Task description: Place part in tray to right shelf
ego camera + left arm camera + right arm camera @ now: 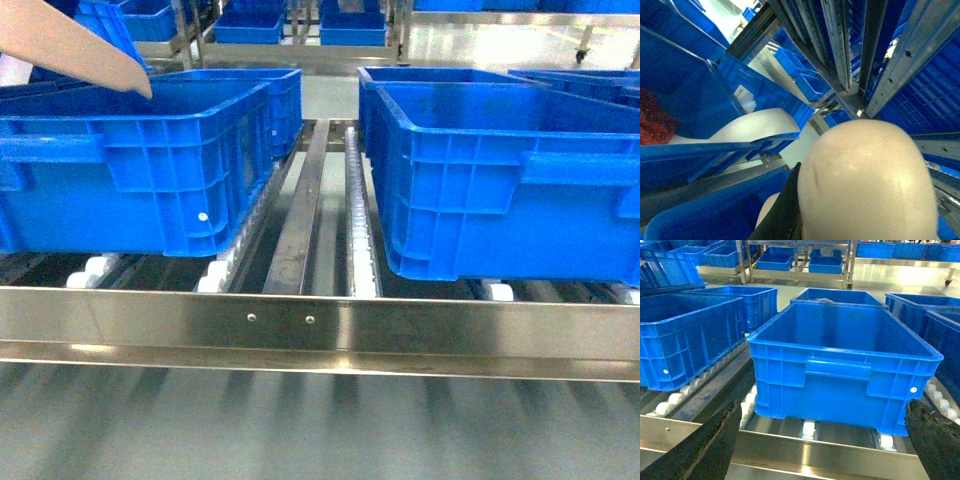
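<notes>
Across the front of our head view runs the right shelf (320,325), a stainless-steel rack with roller tracks and a shiny front rail. It carries two large blue plastic crates, the left crate (130,170) and the right crate (500,190), with a bare track between them.

The part (75,50), a beige rounded item, slants in from the upper left, its tip over the left crate's far rim. In the left wrist view a rounded beige bulk (865,180) fills the foreground, probably that same part, with a dark strip (782,215) against it. We cannot tell whether the left tool is closed on it. The right tool (822,440) hangs spread wide and empty before the right crate.

The beige part shows in the left wrist and head views. We should keep the part level, bring it low over the rollers or a crate, and hold the right tool clear.
</notes>
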